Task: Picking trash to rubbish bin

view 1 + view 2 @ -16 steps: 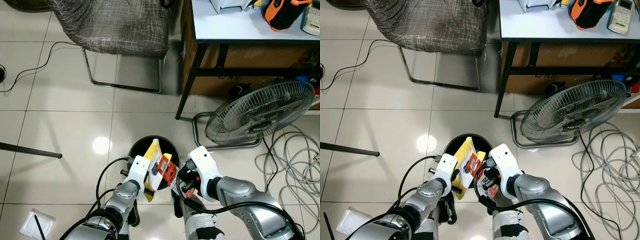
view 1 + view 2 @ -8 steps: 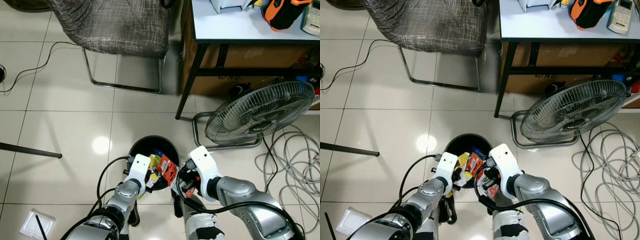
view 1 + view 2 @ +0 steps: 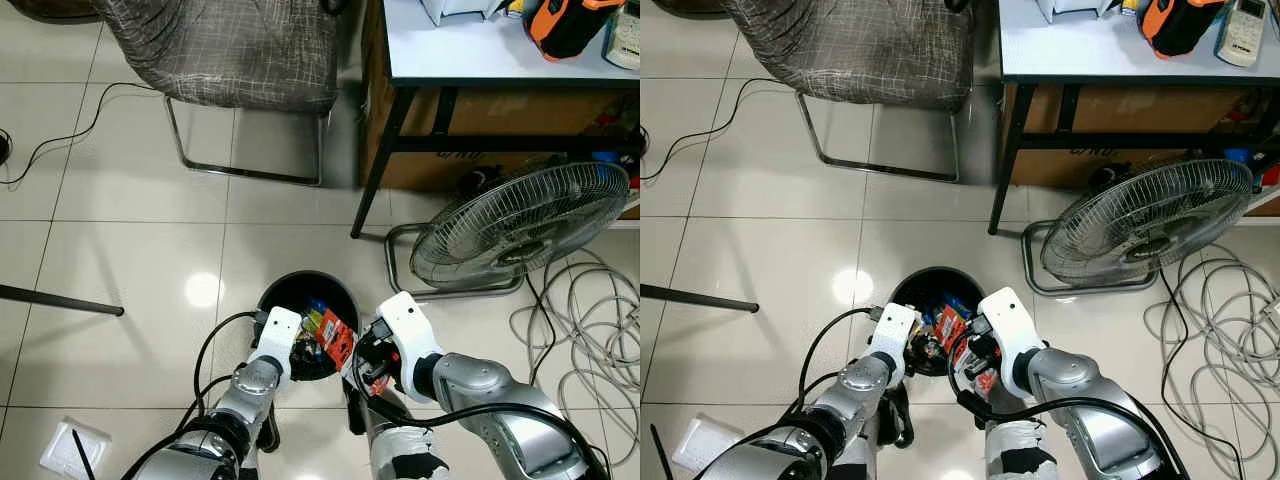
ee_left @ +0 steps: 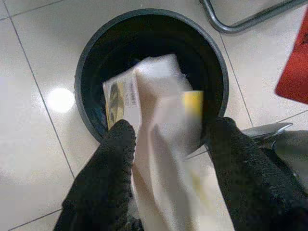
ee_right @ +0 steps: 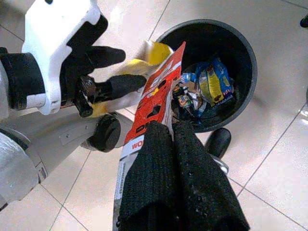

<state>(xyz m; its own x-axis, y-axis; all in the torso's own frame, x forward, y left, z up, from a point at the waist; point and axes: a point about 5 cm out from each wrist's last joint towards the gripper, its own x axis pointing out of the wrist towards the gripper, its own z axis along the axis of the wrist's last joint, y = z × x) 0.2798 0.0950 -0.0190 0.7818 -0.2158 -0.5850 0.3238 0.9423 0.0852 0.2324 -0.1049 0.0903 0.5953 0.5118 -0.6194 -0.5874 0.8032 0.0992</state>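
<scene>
Left eye view: the black bin point(image 3: 345, 300) is flanked by a fan point(image 3: 520, 225) and chair point(image 3: 230, 60); a red packet point(image 5: 154, 98) is pinched by the right gripper point(image 5: 173, 139), while a pale wrapper point(image 4: 159, 144) lies between the spread left gripper point(image 4: 168, 144) fingers above the bin.

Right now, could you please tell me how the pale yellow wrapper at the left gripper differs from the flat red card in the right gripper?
The pale yellow wrapper is soft and crumpled, the flat red card stiff. The wrapper sits loose between the left gripper's open fingers; the right gripper pinches the card shut. Both are by the black rubbish bin.
</scene>
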